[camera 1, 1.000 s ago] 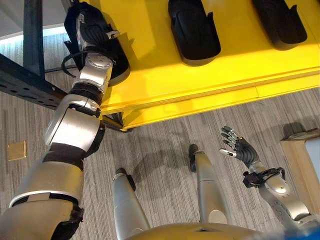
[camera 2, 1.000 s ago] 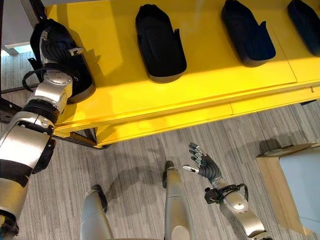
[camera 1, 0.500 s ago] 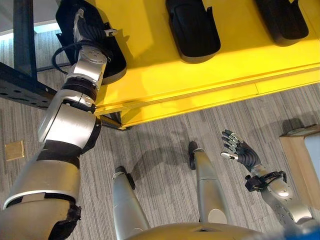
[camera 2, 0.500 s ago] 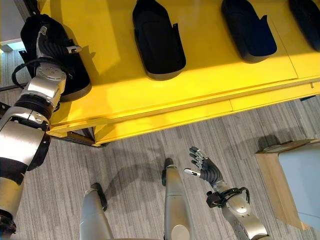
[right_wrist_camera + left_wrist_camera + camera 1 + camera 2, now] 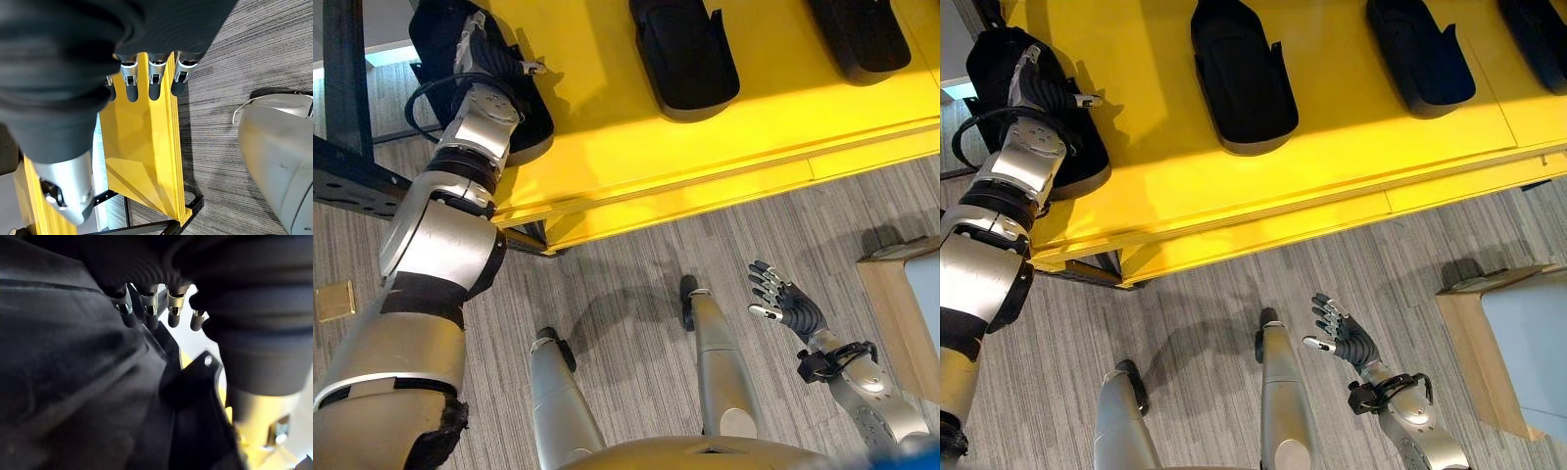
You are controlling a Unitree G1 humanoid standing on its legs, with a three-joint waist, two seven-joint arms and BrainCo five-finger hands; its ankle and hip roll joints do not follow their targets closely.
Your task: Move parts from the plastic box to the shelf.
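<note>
Your left hand (image 5: 487,54) is on a black part (image 5: 524,117) at the shelf's (image 5: 636,147) upper-left end.

Head views: right hand (image 5: 1344,338) open, lower right, holding nothing. Left wrist: fingers (image 5: 149,313) straight against the black part. Right wrist: fingers (image 5: 154,81) relaxed. You'll find no readable writing.

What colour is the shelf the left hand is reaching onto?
Bright yellow. The shelf shows best in the right eye view, with the left hand on a black part.

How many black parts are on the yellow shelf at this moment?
4, seen in the right eye view: one at the shelf's left end under the left hand, then three in a row rightward. More may lie beyond the edges.
</note>
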